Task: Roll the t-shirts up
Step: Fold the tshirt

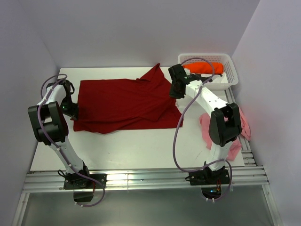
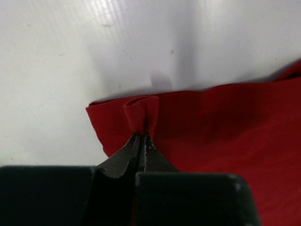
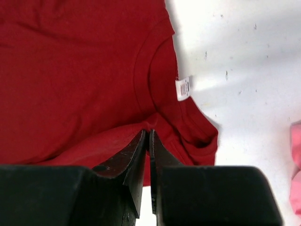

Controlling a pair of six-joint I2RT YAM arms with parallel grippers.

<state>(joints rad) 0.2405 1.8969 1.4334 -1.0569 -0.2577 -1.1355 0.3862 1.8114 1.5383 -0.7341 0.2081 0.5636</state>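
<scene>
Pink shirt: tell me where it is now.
In the top view, the pink shirt lies bunched at the table's right edge, partly hidden by the right arm, right of the red shirt and nearer than the basket.

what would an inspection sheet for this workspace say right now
surface: white table, faint specks.
job's things: dark red t-shirt spread flat, unrolled; pink t-shirt crumpled under the right arm; orange t-shirt bundled in white basket.
clutter: nothing seen.
grippers: left gripper shut on the dark red t-shirt's edge; right gripper at its collar end, jaws a slit apart, grip unclear.
cables: a purple cable loops off each arm.
surroundings: plain pale walls on three sides.
</scene>
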